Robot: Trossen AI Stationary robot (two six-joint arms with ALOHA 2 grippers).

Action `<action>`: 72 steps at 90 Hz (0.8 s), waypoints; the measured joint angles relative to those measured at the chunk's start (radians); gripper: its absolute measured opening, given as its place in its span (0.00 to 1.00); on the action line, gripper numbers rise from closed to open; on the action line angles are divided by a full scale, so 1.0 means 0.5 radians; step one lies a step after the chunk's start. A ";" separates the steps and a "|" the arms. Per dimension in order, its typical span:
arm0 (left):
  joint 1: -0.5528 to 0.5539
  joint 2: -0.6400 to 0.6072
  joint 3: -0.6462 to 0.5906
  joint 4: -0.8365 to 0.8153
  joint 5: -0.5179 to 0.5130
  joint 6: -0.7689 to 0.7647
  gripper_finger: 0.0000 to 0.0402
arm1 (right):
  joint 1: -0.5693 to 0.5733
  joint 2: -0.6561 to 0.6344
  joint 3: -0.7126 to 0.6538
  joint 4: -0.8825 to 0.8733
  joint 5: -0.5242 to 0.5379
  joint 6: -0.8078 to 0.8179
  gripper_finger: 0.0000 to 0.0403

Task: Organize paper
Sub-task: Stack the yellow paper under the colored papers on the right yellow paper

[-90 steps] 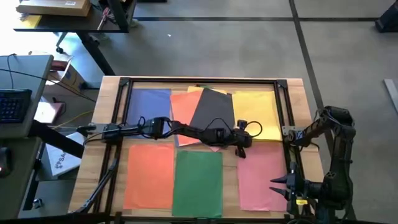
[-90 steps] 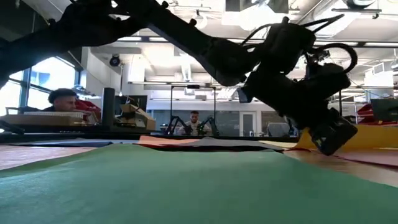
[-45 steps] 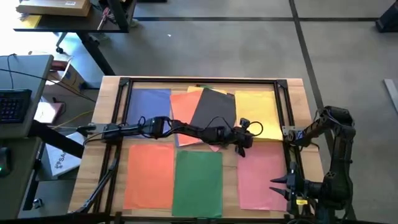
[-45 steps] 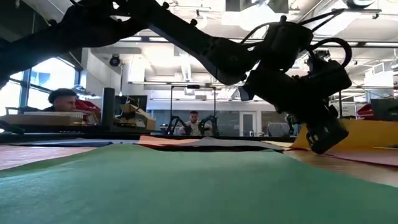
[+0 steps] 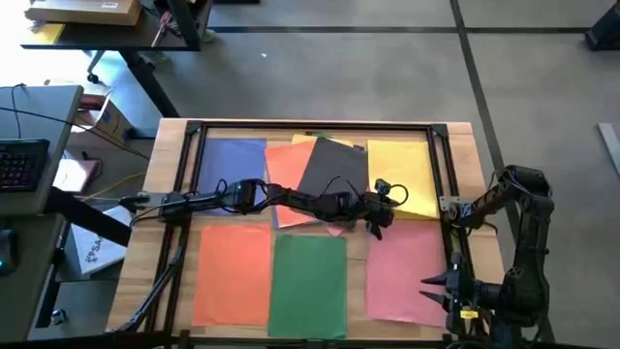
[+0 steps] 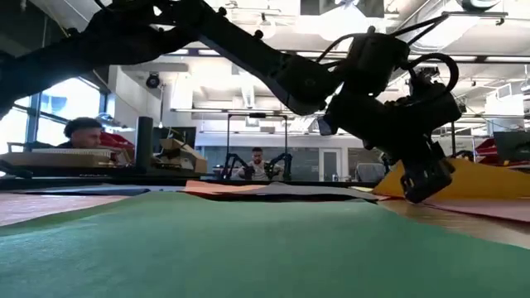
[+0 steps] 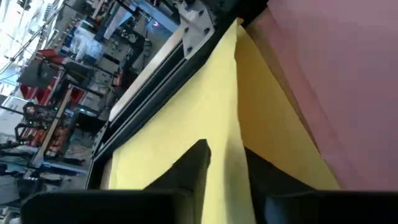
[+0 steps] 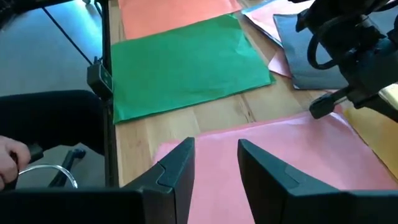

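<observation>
Left gripper (image 5: 381, 207) open around the near edge of the yellow paper (image 5: 397, 174), right of centre in the high view, raised off the wooden table (image 5: 460, 145). Right gripper (image 8: 214, 163) parked spread over the pink paper (image 5: 407, 271) at lower right. Beyond, grey floor (image 5: 387, 68) and a desk with keyboard (image 5: 21, 163) at far left.
</observation>
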 joint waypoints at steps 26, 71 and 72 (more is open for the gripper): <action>-0.002 0.000 0.000 0.012 0.000 -0.294 0.34 | 0.000 0.000 0.000 -0.001 0.000 0.000 0.27; -0.015 -0.001 0.000 -0.108 0.030 -0.669 0.56 | 0.000 0.000 0.000 -0.003 0.000 0.000 0.27; -0.016 -0.001 0.001 -0.109 0.027 -0.673 0.56 | 0.000 0.000 0.000 -0.004 0.000 0.000 0.27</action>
